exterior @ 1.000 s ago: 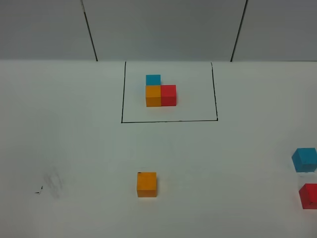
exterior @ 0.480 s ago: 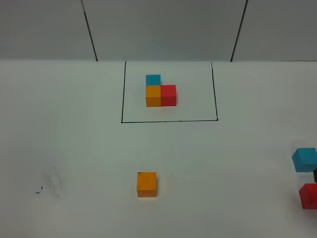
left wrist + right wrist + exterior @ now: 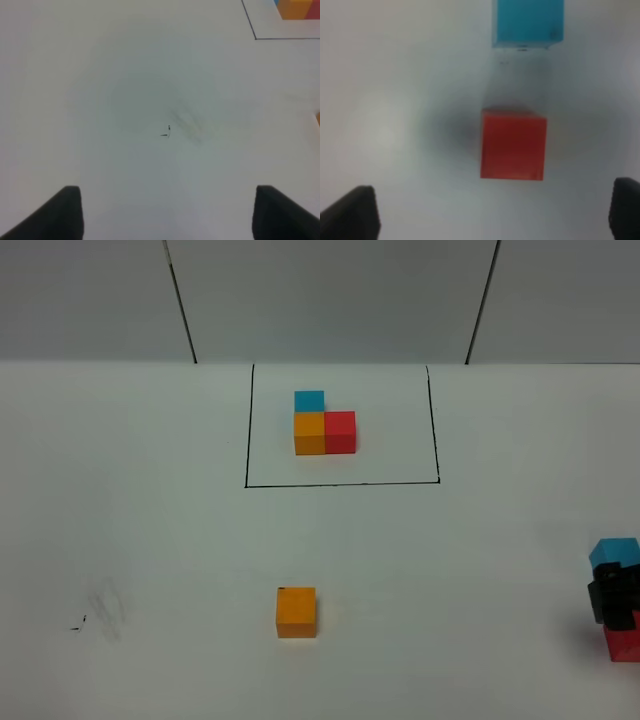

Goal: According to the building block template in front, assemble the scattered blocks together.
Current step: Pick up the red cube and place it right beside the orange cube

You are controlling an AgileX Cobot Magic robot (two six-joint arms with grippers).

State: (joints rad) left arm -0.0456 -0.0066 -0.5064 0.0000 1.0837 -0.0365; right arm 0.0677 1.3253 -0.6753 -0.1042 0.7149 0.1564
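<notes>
The building block template (image 3: 323, 425), a joined light blue, orange and red L, sits inside its black outline (image 3: 340, 483) at the back. A loose orange block (image 3: 296, 612) lies at the front centre. At the right edge lie the loose blue block (image 3: 612, 552) and red block (image 3: 625, 645); my right gripper (image 3: 612, 598) hangs over them. In the right wrist view its gripper (image 3: 490, 215) is open, and the red block (image 3: 513, 145) sits ahead between the fingers, the blue block (image 3: 527, 22) beyond. My left gripper (image 3: 167, 220) is open over bare table.
The white table (image 3: 150, 540) carries a faint smudge (image 3: 105, 608) at the front left, which the left wrist view shows as a smudge (image 3: 185, 125) ahead of the fingers. A corner of the template (image 3: 297, 7) shows there too. Grey wall panels stand behind.
The right gripper has come in from the right edge and now covers part of the blue and red blocks. The blocks and the left arm have not moved.
</notes>
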